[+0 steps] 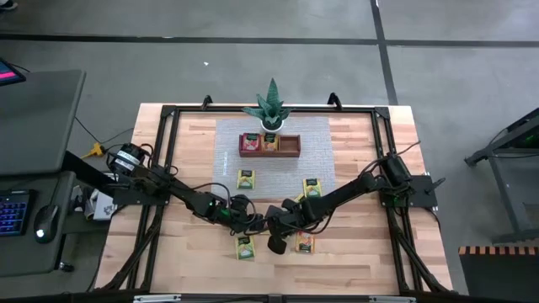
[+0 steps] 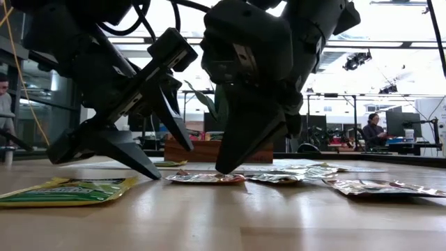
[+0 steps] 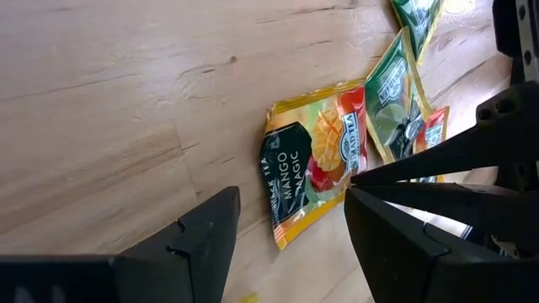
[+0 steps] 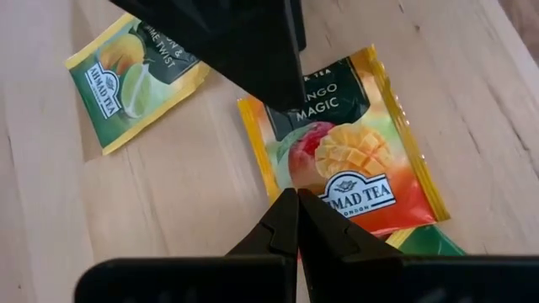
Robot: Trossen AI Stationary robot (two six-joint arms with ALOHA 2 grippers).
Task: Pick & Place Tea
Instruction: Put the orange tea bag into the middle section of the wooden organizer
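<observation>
step: pick mango packet (image 4: 345,168) | where: flat on table (image 1: 362,252), lower centre of high view | left gripper (image 3: 290,231): part open, empty, straddling packet edge | right gripper (image 4: 295,219): shut, empty, tip pinning packet | advice: slide lower finger under edge, then close

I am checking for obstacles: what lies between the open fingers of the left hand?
In the left wrist view, the lower edge of the mango tea packet lies between the left hand's open fingers; the rest of the packet lies just ahead.

Tea packets (image 1: 245,178) before tray (image 1: 269,146), some touching
</observation>
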